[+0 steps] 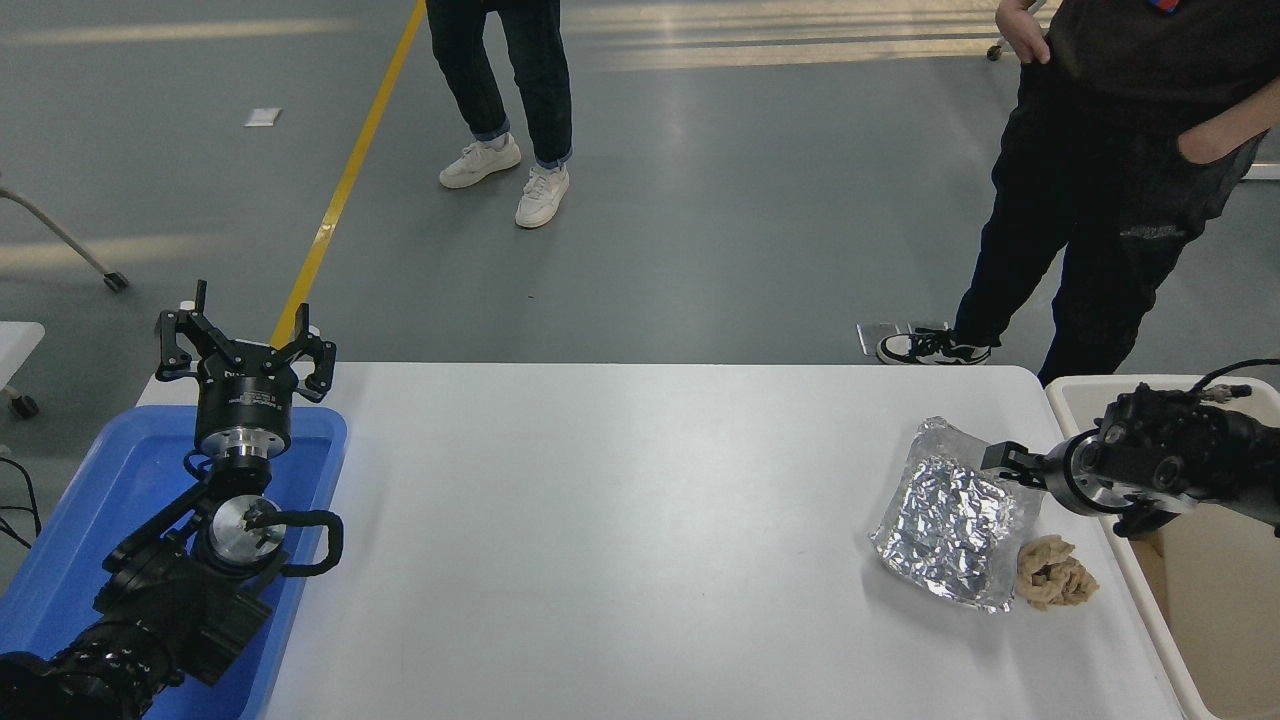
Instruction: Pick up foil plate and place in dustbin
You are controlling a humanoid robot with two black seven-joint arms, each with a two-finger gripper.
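The foil plate (950, 520), shiny crinkled silver with a shallow rim, lies on the white table (620, 520) near its right end. The cream dustbin (1225, 620) stands just past the table's right edge. My right gripper (1003, 464) reaches in from the right over the bin's far corner, its tip at the plate's upper right rim; from this side-on angle I cannot tell its state or whether it touches the foil. My left gripper (245, 340) is parked open at the far left, above the blue tray.
A tan crumpled paper wad (1055, 585) rests against the plate's right corner, between plate and bin. A shallow blue tray (90, 520) lies under the left arm. One person (1110, 180) stands close behind the bin, and another's legs (510, 100) show further back.
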